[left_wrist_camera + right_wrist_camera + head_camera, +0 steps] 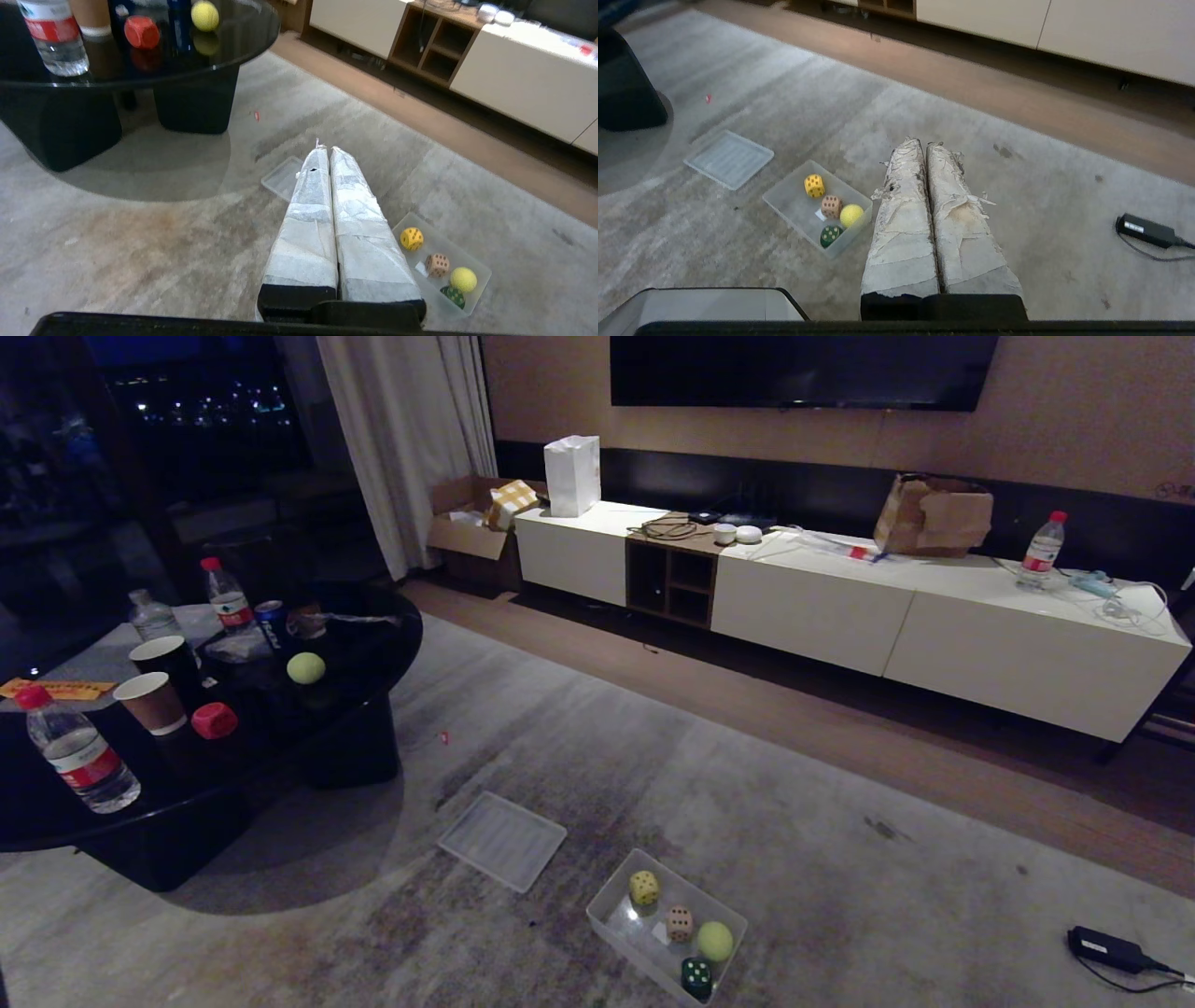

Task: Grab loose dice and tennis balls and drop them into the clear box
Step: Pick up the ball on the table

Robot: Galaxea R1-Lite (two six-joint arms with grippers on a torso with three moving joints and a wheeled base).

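Note:
The clear box [611, 905] stands on the carpet near me, holding a yellow die [643, 887], a brown die [680, 923], a green die [695, 976] and a tennis ball [715, 941]. On the black round table [373, 635] at the left lie a red die [214, 721] and a second tennis ball [305, 667]. My left gripper [325, 148] hangs shut and empty above the carpet, left of the box [481, 275]. My right gripper [923, 142] is shut and empty too, right of the box [784, 205]. Neither arm shows in the head view.
A flat ribbed clear lid [502, 840] lies on the carpet left of the box. Water bottles [79, 751], paper cups [151, 700] and a can [272, 622] crowd the table. A black power adapter [1106, 947] lies on the carpet at the right. A long white cabinet [934, 616] lines the wall.

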